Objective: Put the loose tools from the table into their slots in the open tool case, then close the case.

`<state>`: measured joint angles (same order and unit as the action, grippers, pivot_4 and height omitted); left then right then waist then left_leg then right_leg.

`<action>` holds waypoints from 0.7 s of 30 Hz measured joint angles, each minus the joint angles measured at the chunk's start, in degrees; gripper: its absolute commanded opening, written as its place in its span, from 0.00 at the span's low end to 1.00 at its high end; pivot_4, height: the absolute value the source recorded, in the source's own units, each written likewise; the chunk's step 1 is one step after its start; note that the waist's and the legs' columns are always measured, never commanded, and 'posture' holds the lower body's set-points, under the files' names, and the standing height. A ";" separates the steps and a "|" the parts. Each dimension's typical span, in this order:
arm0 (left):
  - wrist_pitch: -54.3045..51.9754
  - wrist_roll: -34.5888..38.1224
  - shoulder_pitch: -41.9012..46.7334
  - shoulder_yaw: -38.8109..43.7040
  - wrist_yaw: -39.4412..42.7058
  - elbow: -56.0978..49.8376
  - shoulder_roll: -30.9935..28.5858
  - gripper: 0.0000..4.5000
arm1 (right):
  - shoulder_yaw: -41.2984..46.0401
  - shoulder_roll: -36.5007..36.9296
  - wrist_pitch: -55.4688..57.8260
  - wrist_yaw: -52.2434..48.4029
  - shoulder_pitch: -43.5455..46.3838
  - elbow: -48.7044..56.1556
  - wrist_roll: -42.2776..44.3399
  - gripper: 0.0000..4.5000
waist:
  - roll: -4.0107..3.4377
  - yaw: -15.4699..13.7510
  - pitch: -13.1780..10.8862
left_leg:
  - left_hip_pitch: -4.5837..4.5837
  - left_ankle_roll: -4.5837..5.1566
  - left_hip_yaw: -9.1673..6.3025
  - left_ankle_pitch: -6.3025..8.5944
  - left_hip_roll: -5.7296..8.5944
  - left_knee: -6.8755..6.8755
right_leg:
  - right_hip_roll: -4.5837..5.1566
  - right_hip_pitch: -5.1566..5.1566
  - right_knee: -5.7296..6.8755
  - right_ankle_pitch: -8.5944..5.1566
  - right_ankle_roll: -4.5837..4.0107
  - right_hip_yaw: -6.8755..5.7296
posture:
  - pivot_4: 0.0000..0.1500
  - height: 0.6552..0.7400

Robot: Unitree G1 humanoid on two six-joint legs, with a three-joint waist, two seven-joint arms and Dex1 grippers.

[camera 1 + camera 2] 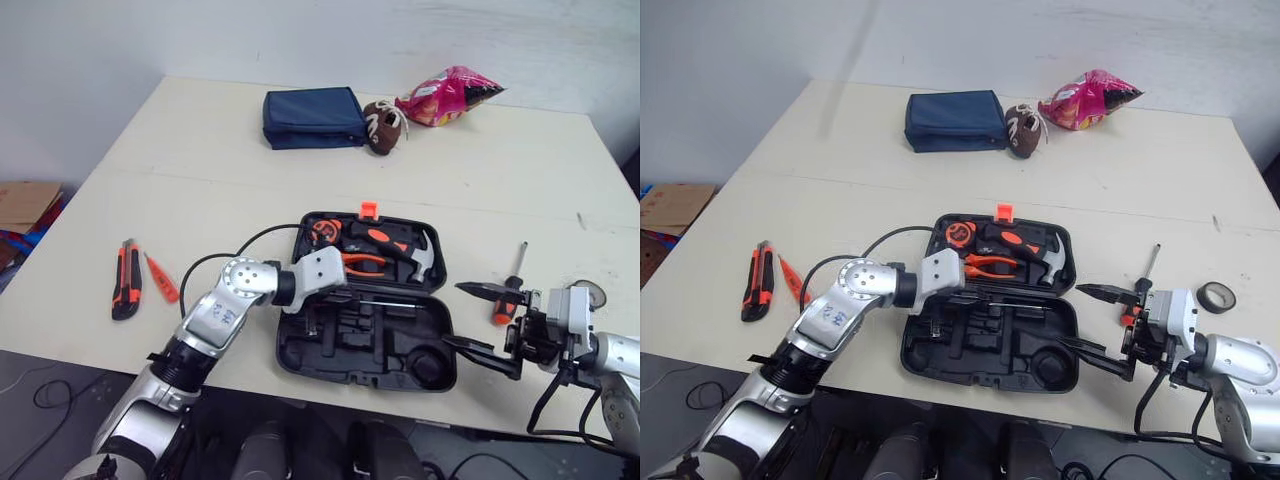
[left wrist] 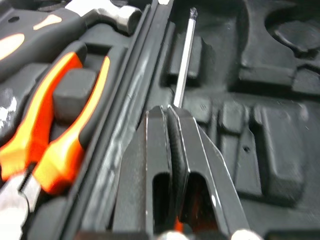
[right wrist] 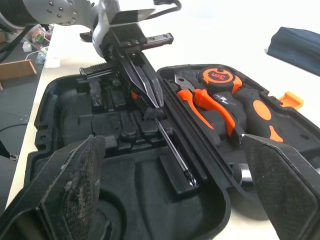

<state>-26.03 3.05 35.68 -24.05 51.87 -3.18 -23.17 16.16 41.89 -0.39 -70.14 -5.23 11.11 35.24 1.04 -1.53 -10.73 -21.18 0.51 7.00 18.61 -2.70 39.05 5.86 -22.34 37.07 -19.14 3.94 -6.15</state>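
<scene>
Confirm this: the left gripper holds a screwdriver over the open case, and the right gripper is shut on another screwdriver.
Wrong on the right gripper: it is open and holds nothing, beside the case, as the left eye view shows. The left gripper does hold a screwdriver over the open case.

My worktop (image 1: 200,150) is pale cream. The tool case (image 1: 340,352) is black with an orange latch (image 1: 368,209). Inside it are pliers (image 1: 365,263) with orange grips, a black-and-orange hammer (image 1: 395,243) with a silver head, and an orange tape measure (image 1: 322,230). The screwdriver (image 2: 184,55) in my black left hand (image 2: 169,112) has a silver shaft. My right hand (image 1: 455,314) is black too. The utility knife (image 1: 126,280) is black and orange, the pouch (image 1: 313,118) navy, the snack bag (image 1: 450,95) pink.
</scene>
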 measured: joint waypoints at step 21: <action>9.59 6.87 -6.18 12.21 1.94 -2.52 -2.75 0.02 | 9.06 0.28 0.01 6.00 -5.34 1.38 -0.10 1.00 | -0.05 0.46 0.11 | -0.09 0.04 0.02 0.03 -0.06 -0.08 | 0.27 -0.10 -0.06 0.01 0.02 -0.09 | 1.00 1.00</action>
<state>-16.44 9.92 29.50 -11.84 53.82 -5.71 -25.92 25.22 42.17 -0.38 -64.14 -10.57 12.48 35.14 0.99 -1.07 -10.62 -21.27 0.55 7.02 18.64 -2.76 38.97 6.13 -22.44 37.01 -19.13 3.97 -6.23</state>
